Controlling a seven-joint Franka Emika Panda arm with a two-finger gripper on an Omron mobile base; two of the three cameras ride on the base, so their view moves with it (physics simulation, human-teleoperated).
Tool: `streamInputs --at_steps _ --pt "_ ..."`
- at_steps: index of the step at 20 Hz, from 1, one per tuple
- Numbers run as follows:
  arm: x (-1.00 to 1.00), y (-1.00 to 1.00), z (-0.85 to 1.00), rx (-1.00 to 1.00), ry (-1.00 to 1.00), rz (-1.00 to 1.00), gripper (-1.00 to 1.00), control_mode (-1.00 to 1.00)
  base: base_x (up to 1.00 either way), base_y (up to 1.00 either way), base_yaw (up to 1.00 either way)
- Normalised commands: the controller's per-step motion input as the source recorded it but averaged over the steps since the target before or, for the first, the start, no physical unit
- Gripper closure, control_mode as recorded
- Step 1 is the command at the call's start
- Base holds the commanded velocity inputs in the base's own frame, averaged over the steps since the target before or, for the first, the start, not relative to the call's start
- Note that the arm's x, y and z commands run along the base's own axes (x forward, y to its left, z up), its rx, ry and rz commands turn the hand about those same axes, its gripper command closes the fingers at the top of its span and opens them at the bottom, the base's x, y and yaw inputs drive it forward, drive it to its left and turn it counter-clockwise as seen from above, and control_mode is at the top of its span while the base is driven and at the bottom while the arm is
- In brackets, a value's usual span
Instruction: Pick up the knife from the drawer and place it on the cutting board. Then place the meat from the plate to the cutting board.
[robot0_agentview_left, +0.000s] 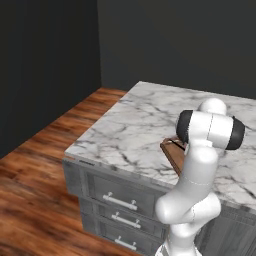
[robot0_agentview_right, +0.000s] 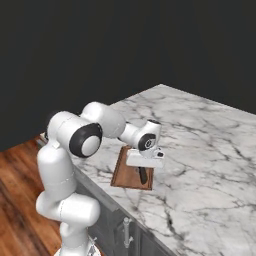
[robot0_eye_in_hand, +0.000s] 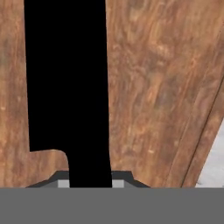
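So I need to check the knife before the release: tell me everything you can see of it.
The knife is all black and flat, with a wide blade that steps in to a narrower handle near the gripper. No surface detail shows. In the hand view it runs between the fingertips, which close on its handle, and lies along the brown wooden cutting board. In the right base view it hangs dark from the gripper over the board; whether it touches the wood cannot be told.

You see a brown wood-grain board (robot0_eye_in_hand: 162, 87), matt and streaky, under a flat, matt black knife (robot0_eye_in_hand: 65, 78) without any sheen. The counter (robot0_agentview_left: 135, 125) looks like smooth white marble with grey veins. The drawers (robot0_agentview_left: 120, 200) show grey wood grain with pale metal-like handles (robot0_agentview_left: 120, 201). The floor (robot0_agentview_left: 40, 170) reads as glossy reddish wood planks.
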Motion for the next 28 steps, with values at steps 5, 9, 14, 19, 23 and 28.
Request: streamInputs --at_steps 5,9,14,19,23,28 --pt "0.1 0.0 -0.23 0.0 0.0 0.0 -1.0 -1.0 0.0 0.0 0.0" --pt "0.0 0.0 0.0 0.0 -0.05 0.0 -1.0 -1.0 0.0 0.0 0.0" --pt "-0.03 -0.04 0.0 0.0 -0.09 0.0 -1.0 -1.0 0.0 0.0 0.0" --pt "-0.02 -0.16 0.1 0.0 -0.07 0.0 -1.0 -1.0 0.0 0.0 0.0" --pt "0.0 -0.09 0.49 0.0 -0.05 0.0 -1.0 -1.0 0.0 0.0 0.0" --pt "0.0 -0.02 0.64 0.0 -0.02 0.0 -1.0 -1.0 0.0 0.0 0.0"
